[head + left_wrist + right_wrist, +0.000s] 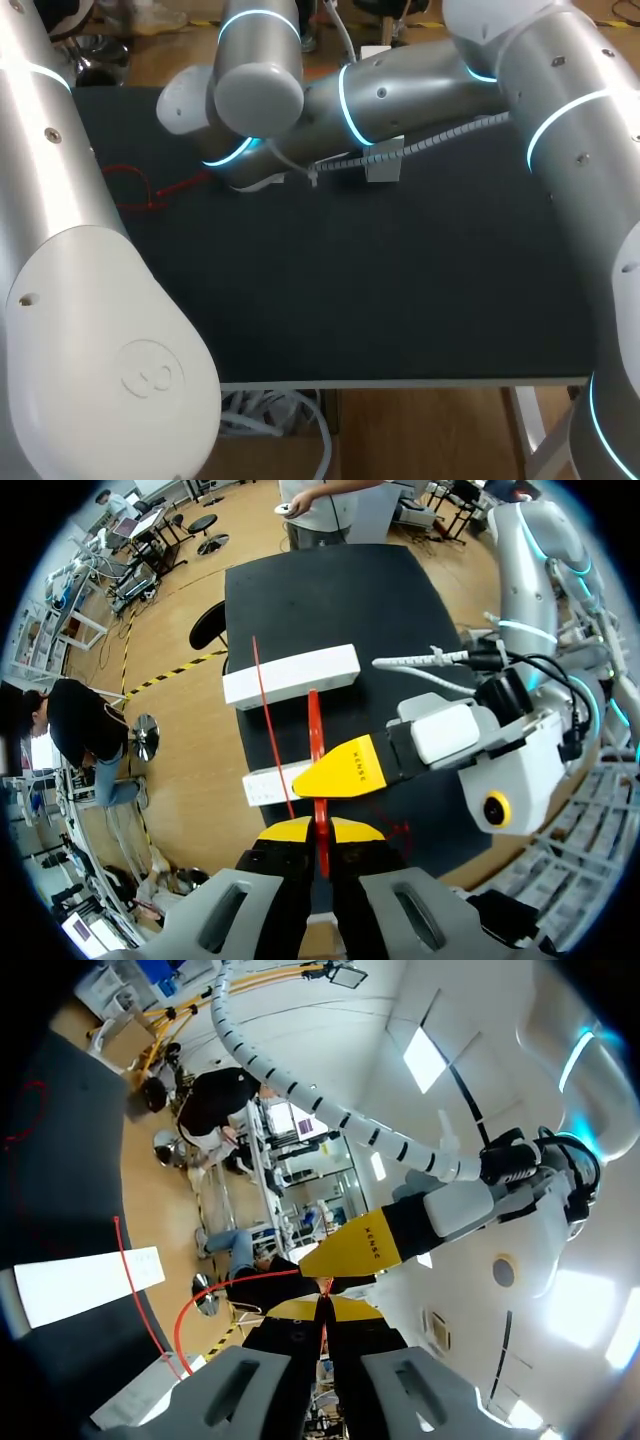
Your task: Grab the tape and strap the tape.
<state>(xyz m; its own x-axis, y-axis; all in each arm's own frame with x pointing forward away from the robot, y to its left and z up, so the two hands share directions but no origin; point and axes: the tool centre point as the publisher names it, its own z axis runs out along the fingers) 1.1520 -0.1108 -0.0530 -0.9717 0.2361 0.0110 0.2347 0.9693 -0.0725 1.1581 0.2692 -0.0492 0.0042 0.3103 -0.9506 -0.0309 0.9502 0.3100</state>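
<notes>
Fingers [290,832] of the left gripper [320,832] are pressed together on the red tape [314,730], which leaves the yellow tips edge-on and runs ahead, above the nearer white box [270,782], towards the long white box [290,675]. The right gripper [322,1306] is likewise clamped on the tape: its fingers [295,1308] meet with only the thin red strip between them, and the strip arcs away to one side of the tips. The two grippers stand tip to tip, so each wrist view shows the other arm's yellow finger just ahead of its own. Both pinch points sit almost on the same spot of the tape, which is lifted off the table [380,300]. This arrangement most likely serves a two-handed hold — one arm anchors the tape while the other can draw a length out for strapping (a judgement, not an observation). A loose run of tape lies in a loop on the table at the left side in the head view, well apart from the boxes — slack is therefore available. The head view does not show either pinch point, since the arms cover them.
</notes>
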